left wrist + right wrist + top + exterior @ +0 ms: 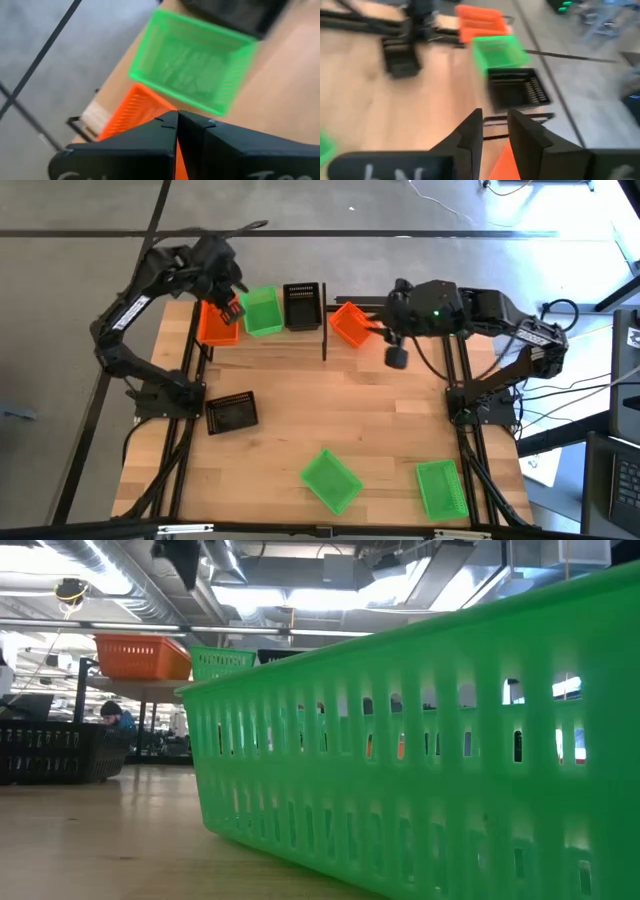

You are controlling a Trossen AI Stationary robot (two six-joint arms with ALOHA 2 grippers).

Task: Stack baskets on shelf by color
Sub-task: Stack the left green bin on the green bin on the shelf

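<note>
On the shelf (pixel 300 345) at the far side of the counter, three lattice baskets sit in a row: an orange basket (pixel 216 328) at the left end, a green basket (pixel 262 312) just beside it, and a black basket (pixel 302 306) next; past a black upright, a second orange basket (pixel 349 323) sits down on the counter, turned at an angle. Down on the counter a second black basket (pixel 232 413) lies near the left edge, and two more green baskets (pixel 331 479) (pixel 441 488) lie near the front, the middle one skewed.
</note>
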